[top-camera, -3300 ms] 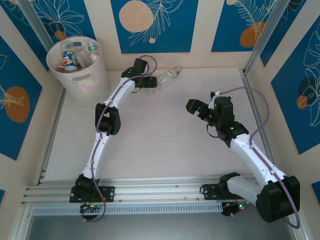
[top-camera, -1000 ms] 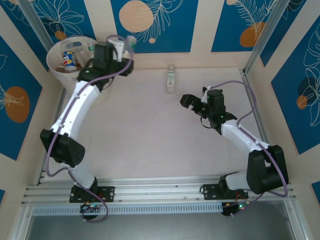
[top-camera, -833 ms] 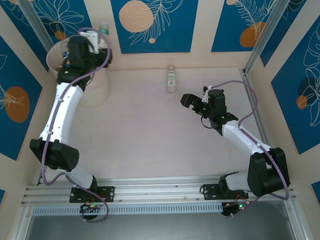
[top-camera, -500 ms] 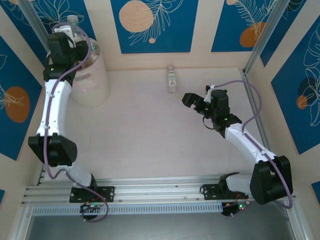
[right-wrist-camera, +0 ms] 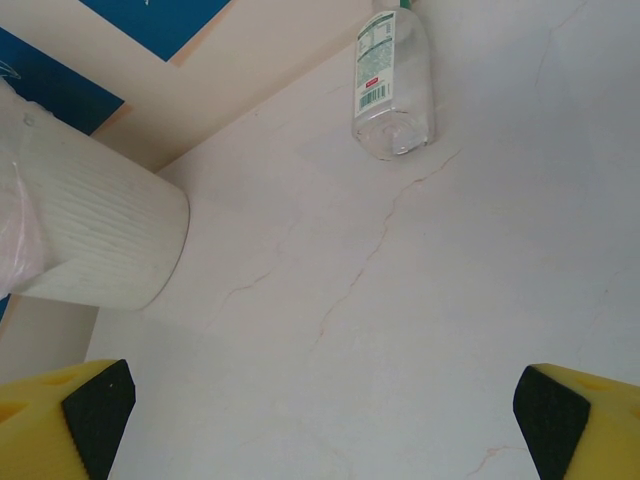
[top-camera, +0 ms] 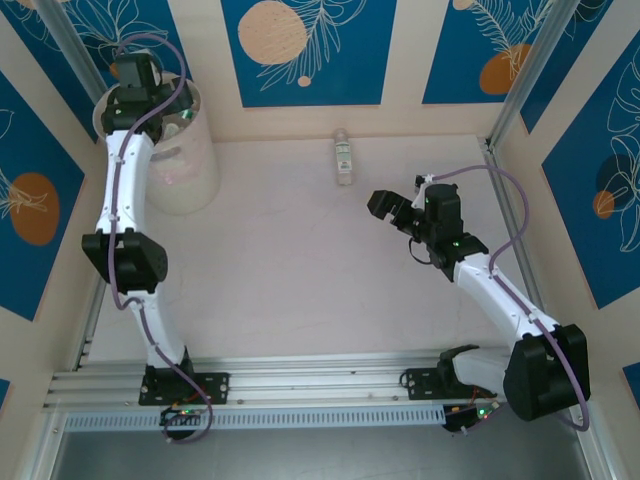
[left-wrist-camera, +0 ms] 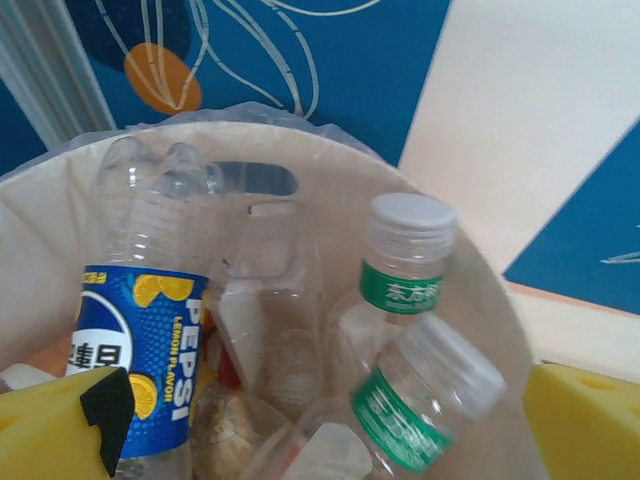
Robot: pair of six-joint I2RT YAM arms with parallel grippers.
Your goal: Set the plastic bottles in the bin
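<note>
- L gripper [left-wrist-camera: 320, 440]: yellow foam-padded fingers [left-wrist-camera: 45, 430] sit far apart at 7 and 5 o'clock of the wrist view, released, nothing clamped btwn them
- Under that gap is the tall round translucent whitish-pink plastic bin [left-wrist-camera: 330, 150], w/ its rim at 12 o'clock and a slot handle cut-out in the far wall
- Inside the bin: clear plastic bottle w/ blue Pepsi label [left-wrist-camera: 140, 340] at 9 o'clock; clear bottle w/ green label and white cap [left-wrist-camera: 400, 265] at 2 o'clock; second green-label bottle [left-wrist-camera: 425, 400] tilted just beside it at 4 o'clock; plain clear bottle [left-wrist-camera: 265, 300] in the ctr
- Top view: L gripper [top-camera: 137, 85] hangs over the bin [top-camera: 190, 170], which stands at the 10 o'clock corner of the pale marbled table [top-camera: 300, 280]
- R gripper [right-wrist-camera: 320, 420]: yellow fingers [right-wrist-camera: 590, 420] spread wide, released, empty, w/ bare table btwn them
- R wrist view: one clear plastic bottle w/ white-and-green label [right-wrist-camera: 393, 75] lies on its side at 12 o'clock, base toward the camera; the bin's ribbed lower wall is at 9 o'clock
- Top view: this bottle [top-camera: 343, 158] lies at the table's 12 o'clock, near the back wall and well apart from the bin; R gripper [top-camera: 380, 205] is at approx. 5 o'clock of it, near, not touching
</note>
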